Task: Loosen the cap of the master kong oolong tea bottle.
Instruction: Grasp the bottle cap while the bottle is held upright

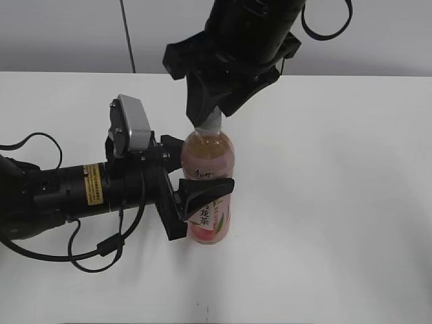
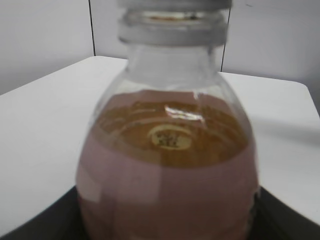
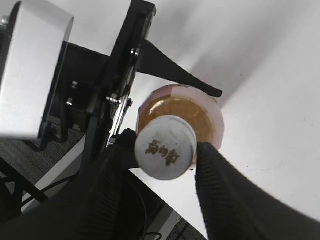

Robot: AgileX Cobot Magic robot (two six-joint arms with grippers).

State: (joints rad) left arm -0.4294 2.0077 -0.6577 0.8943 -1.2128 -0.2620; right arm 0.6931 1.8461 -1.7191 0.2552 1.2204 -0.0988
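The master kong oolong tea bottle stands upright on the white table, with pinkish-amber tea and a peach label. My left gripper is shut on its body at label height. In the left wrist view the bottle fills the frame between the dark fingers, with the edge of the cap at the top. My right gripper comes down from above, its fingers on both sides of the white cap. The right wrist view shows the cap with its dark logo held between the ribbed fingers.
The left arm lies along the table from the left with loose black cables beside it. The table's back edge meets a grey wall. The table's edge and dark floor show below in the right wrist view.
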